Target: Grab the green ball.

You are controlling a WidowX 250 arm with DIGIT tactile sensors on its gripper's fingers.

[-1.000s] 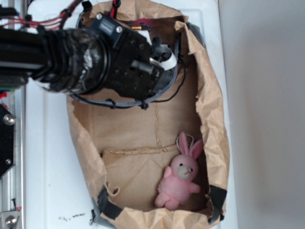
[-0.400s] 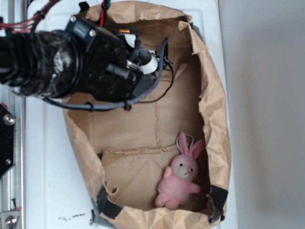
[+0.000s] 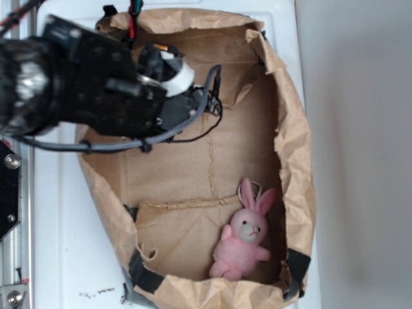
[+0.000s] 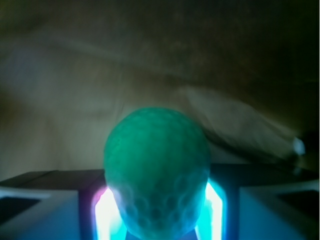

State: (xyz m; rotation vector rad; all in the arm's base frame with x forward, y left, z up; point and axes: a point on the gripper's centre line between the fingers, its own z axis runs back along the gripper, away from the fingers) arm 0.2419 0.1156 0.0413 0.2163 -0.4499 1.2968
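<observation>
Gripping the green ball (image 4: 156, 170), the hand (image 4: 157, 210) pinches both its sides.

We see a white table (image 3: 64, 225). A big brown paper bag (image 3: 293, 161) lies open on it and covers most of the table from its far edge to its near edge. Bits of black tape (image 3: 145, 275) sit on the bag's near corners. The table's bare white top shows along its left side and in a thin strip along its right edge. Some small black marks (image 3: 96, 294) dot the table near its near left corner.
</observation>
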